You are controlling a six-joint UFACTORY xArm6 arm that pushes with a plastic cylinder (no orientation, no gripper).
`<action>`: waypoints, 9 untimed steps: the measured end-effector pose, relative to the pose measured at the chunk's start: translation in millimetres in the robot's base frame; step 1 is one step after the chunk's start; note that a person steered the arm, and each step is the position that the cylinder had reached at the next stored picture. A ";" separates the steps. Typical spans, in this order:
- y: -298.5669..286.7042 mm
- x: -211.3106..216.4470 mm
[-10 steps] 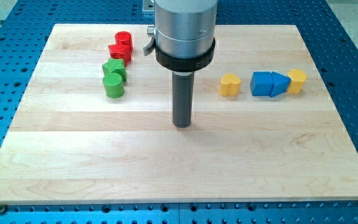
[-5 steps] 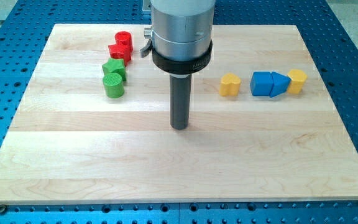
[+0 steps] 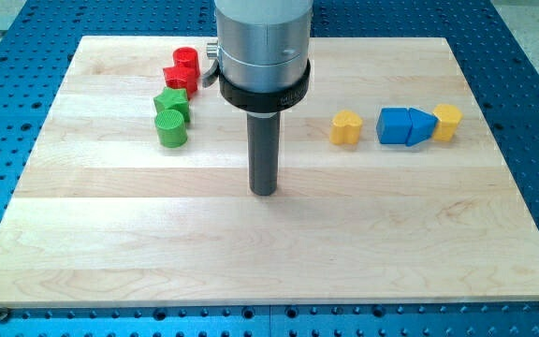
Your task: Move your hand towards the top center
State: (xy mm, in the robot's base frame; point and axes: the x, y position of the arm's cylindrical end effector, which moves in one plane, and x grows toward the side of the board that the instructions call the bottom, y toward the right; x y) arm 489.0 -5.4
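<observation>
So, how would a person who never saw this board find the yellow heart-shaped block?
Start at the wooden board and look at the row of four blocks on the view's right. The yellow heart-shaped block stands alone at the row's left end, nearest my tip, apart from the touching others.

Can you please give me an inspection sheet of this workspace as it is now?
Surface: wooden board, lying on a blue perforated table.
Job's things: my tip rests near the board's middle, touching no block.
Clutter: at the view's left, red cylinder, red block, green star block, green cylinder; at the view's right, yellow heart block, blue cube, blue triangular block, yellow block.
Grippers: none fitted.
Cables: nothing seen.
Surroundings: grey surface and part of a dark object seen beyond the table.
</observation>
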 end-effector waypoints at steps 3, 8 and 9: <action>0.0 -11.7; -9.2 -57.2; -17.7 -130.8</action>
